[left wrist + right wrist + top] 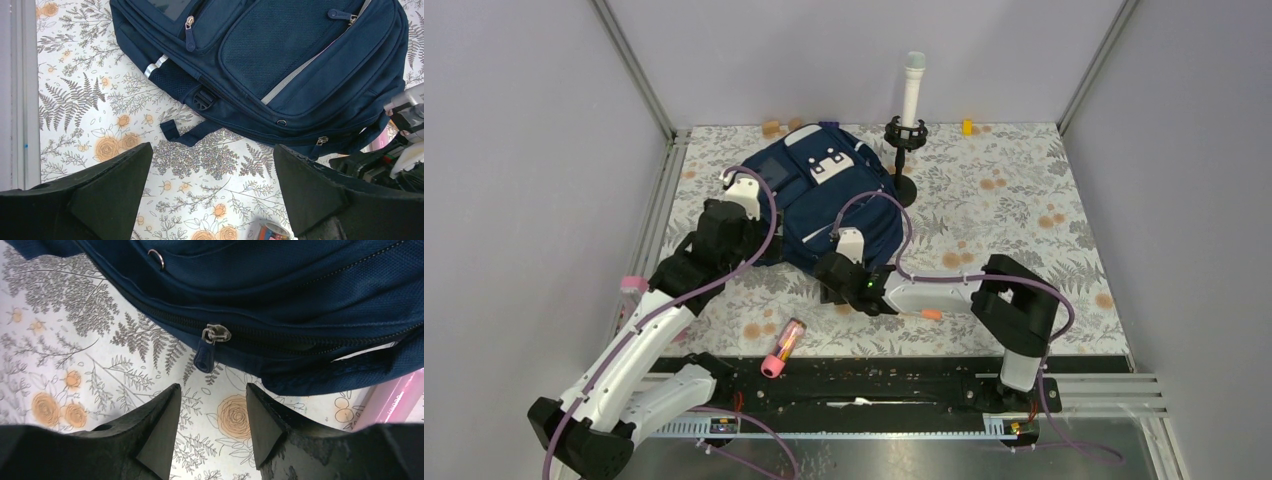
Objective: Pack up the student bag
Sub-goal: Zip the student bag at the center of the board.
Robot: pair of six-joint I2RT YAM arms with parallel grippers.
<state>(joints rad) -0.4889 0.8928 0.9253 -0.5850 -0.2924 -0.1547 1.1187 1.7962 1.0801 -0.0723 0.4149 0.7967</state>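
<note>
- Floral cloth (1024,210) covers the table inside grey walls. The bag (824,190) lies flat at its far middle, with a mic (912,85) on a stand just to its right.
- A pink tube (782,345) lies on the cloth near the arm bases, well apart from the bag.
- The right claw (213,387) is low at the bag's near edge. Its jaws are part-way apart with only cloth between them, so it holds nothing.
- Right ahead of its tips hangs a zip pull (206,352), a small blue tab drooping from the slider onto the cloth. The claw is close to it but not touching.
- A flat pink thing (395,400) shows at the bag's edge to the right. It cannot be told whether it is inside the bag or under it.
- The left claw (212,147) hovers over the cloth by the bag's left side, jaws spread wide and empty.
- Step in hand, as a judgement: the right arm is lining up on the zip, to work a compartment. The pictures do not settle whether the zip is to be opened or closed.
- The next move calls for easing the right claw forward until the tab sits between the tips, then pinching it firmly.
- After that the pull should follow the line of the teeth. The soft bag may slide, so the left claw would likely have to steady it.
</note>
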